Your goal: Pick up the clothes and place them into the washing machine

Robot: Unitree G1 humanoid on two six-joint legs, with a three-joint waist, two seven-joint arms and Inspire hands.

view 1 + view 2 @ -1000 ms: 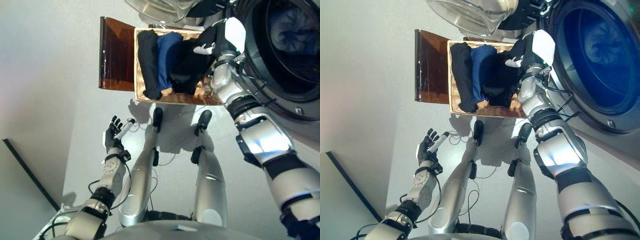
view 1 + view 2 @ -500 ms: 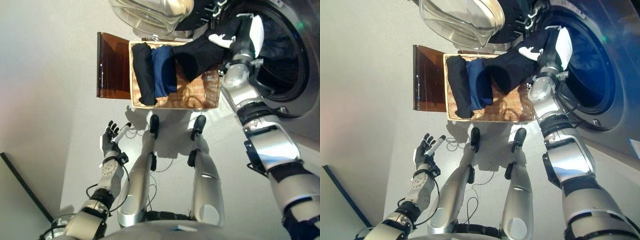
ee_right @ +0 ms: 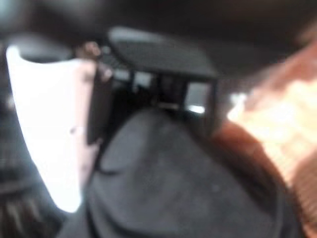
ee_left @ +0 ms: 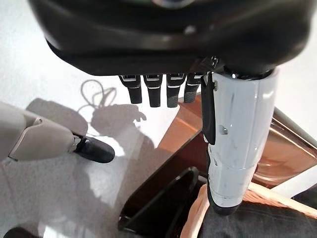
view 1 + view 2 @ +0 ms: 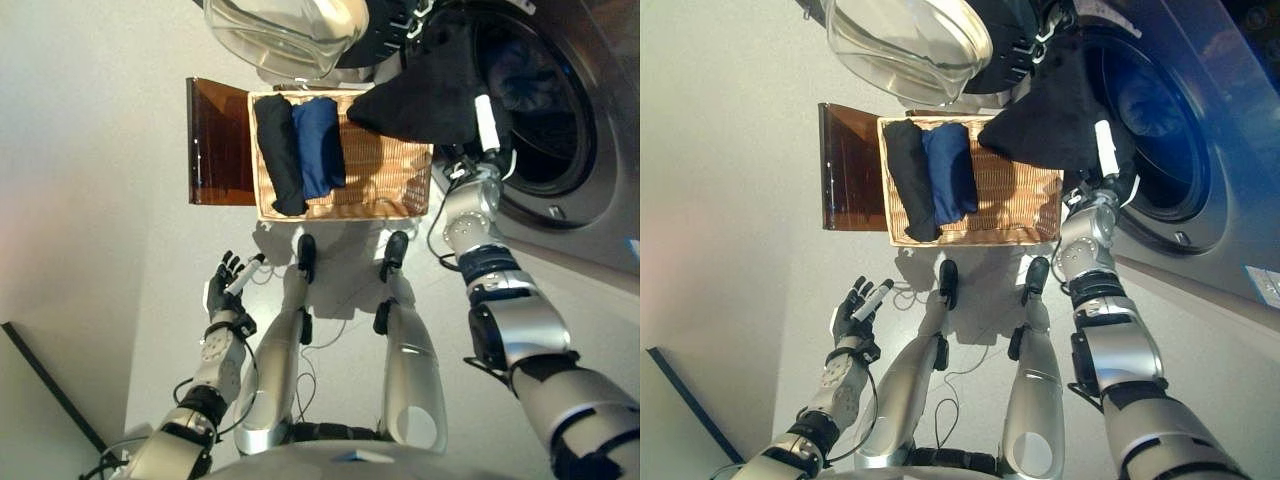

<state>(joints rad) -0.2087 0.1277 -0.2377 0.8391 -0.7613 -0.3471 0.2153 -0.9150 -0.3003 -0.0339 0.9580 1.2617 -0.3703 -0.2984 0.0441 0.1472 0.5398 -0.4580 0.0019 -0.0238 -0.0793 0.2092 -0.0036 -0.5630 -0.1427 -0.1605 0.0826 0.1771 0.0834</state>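
Note:
My right hand (image 5: 487,128) is shut on a black garment (image 5: 425,95) and holds it up at the round opening of the washing machine (image 5: 540,110), part of it still hanging over the wicker basket (image 5: 395,185). The right wrist view shows the black cloth (image 3: 178,188) bunched under the hand's fingers, beside its white thumb (image 3: 47,124). A rolled black garment (image 5: 277,150) and a rolled blue garment (image 5: 318,143) lie side by side in the basket's left half. My left hand (image 5: 226,285) hangs open and empty over the floor.
The basket rests on a low dark brown box (image 5: 215,140) left of the machine. The machine's glass door (image 5: 285,30) stands open above the basket. No clothes lie inside the drum (image 5: 515,75). The floor (image 5: 90,200) is pale grey.
My right hand has lifted the black garment out of the basket and carried it up to the machine's opening. The camera has shifted a little. The left hand stays where it was.

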